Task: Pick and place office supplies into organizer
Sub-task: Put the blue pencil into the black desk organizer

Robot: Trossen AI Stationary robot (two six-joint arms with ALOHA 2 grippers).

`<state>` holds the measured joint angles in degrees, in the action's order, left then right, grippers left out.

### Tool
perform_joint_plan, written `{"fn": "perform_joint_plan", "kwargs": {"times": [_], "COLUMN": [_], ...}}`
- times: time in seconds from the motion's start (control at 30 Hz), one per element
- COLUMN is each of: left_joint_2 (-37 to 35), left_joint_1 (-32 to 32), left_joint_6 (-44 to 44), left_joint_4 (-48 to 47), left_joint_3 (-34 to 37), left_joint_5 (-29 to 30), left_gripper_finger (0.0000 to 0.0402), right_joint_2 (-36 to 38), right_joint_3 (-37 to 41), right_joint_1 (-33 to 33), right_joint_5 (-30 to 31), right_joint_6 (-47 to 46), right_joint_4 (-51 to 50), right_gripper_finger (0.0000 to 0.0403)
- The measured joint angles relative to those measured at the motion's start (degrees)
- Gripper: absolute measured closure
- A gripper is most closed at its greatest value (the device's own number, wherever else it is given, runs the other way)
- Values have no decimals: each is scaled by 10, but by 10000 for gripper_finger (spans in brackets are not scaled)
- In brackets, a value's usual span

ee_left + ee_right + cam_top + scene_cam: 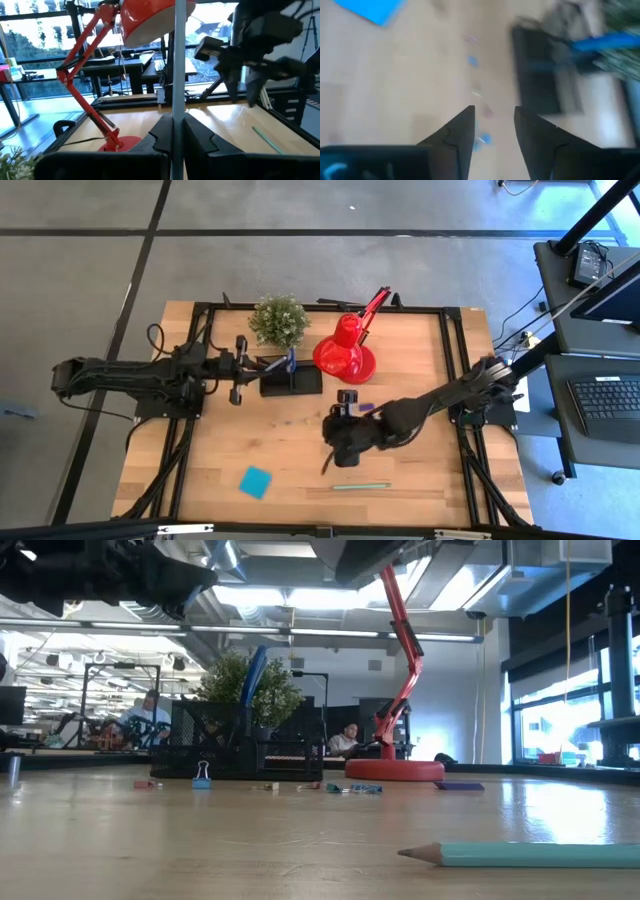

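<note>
Over the organizer, a pen pinched upright; mid-table, an empty gripper hunts for the next piece.

The left gripper (243,367) hangs just beside the black organizer (290,376), its fingers (197,137) clamped on a thin silvery pen (176,75) that stands straight up between them. That pen looks stiff, light and slick, so a pinch near its middle should keep it from swinging. The scissors (291,361) with blue handles already stand in the tray. The right gripper (345,426) hovers over the middle of the table with its jaws apart and nothing in them. The green pencil (361,486) lies near the front edge: rigid, easy to roll, best taken across its middle. The blue sticky-note pad (255,481) lies flat, so its edges are the only hold. The small clips (203,775) look fiddly.
</note>
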<state>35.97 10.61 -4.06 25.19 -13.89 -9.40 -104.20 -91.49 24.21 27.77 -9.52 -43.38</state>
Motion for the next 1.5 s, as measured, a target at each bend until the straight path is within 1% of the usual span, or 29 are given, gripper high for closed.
{"fn": "perform_joint_plan", "kwargs": {"times": [0.07,0.37,0.5,0.67,0.8,0.93,1.1,1.23,1.33,1.5], "left_joint_2": [0,26,57,113,158,188,210,225,237,264], "left_joint_1": [8,49,68,76,75,73,68,68,75,92], "left_joint_6": [1,-1,12,33,55,65,58,32,24,12], "left_joint_4": [-1,14,77,155,221,286,304,310,339,351], "left_joint_3": [0,11,19,41,68,91,104,106,105,106], "left_joint_5": [-2,-2,-16,-21,-21,-22,-23,-23,-23,-21], "left_gripper_finger": [386,386,386,386,386,386,387,387,387,387], "right_joint_2": [44,245,317,387,421,438,435,433,433,433], "right_joint_3": [57,340,444,525,559,563,563,563,563,563], "right_joint_1": [-5,-15,-26,-34,-40,-54,-61,-62,-62,-62], "right_joint_5": [-13,-22,-18,-21,-18,-18,-20,-19,-20,-19], "right_joint_6": [26,84,95,105,118,105,87,94,99,101], "right_joint_4": [67,313,414,476,517,533,535,535,534,532], "right_gripper_finger": [262,262,262,262,262,262,262,262,262,262]}}
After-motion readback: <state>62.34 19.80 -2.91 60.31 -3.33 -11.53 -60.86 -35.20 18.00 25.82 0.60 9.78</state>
